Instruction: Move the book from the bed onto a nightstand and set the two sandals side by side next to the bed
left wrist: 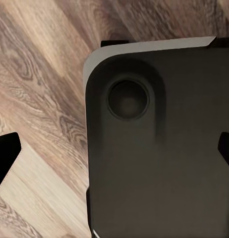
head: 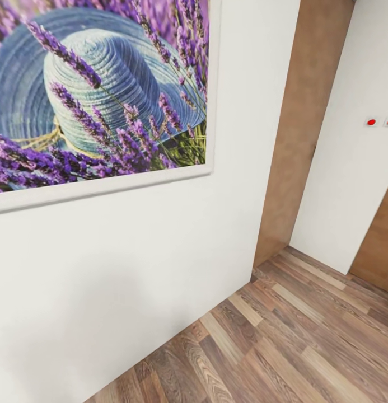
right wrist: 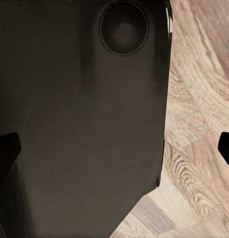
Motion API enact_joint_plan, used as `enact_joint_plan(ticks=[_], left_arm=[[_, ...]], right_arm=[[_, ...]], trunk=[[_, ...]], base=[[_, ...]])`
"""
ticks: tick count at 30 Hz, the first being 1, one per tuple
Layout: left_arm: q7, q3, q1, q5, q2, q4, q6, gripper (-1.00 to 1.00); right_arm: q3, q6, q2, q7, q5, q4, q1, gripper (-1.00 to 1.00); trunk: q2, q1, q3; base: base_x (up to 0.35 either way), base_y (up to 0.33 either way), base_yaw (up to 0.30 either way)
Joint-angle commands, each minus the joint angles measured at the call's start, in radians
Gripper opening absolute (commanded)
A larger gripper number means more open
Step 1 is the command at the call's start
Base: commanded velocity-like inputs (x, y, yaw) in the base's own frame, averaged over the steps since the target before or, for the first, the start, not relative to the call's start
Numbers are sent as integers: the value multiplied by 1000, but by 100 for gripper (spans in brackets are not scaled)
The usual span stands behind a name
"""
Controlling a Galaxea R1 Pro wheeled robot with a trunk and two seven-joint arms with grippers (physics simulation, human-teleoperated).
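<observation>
in the head view i am facing a white wall [head: 132, 291] carrying a lavender-and-hat picture [head: 98, 89], close ahead, with wood-plank floor [head: 305, 347] and a doorway gap [head: 311, 129] to my right; the book, bed and sandals are lying somewhere outside these views. in the left wrist view the left gripper [left wrist: 114, 153] is standing wide and empty over the dark robot base [left wrist: 159, 148]. in the right wrist view the right gripper [right wrist: 114, 148] is likewise wide and empty. i am judging the risk as scraping the wall while turning.

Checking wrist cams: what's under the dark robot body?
Wood-plank floor shows around the dark robot body in both wrist views; whatever lies directly beneath it is covered.
</observation>
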State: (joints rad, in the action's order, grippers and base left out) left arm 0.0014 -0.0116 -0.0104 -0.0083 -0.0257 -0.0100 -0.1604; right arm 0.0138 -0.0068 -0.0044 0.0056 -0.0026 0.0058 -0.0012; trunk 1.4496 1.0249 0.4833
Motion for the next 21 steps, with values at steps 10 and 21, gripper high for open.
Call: enact_joint_plan(ticks=[10, 21], left_arm=[[3, -2, 0, -1, 1, 1, -10, 100], [3, -1, -1, -1, 1, 1, -11, 100]], right_arm=[[2, -1, 0, 1, 0, 4, 0, 100], [2, -1, 0, 1, 0, 5, 0, 100]], trunk=[[0, 0, 1], [0, 0, 1]], base=[[55, 14, -1], [136, 3, -14]])
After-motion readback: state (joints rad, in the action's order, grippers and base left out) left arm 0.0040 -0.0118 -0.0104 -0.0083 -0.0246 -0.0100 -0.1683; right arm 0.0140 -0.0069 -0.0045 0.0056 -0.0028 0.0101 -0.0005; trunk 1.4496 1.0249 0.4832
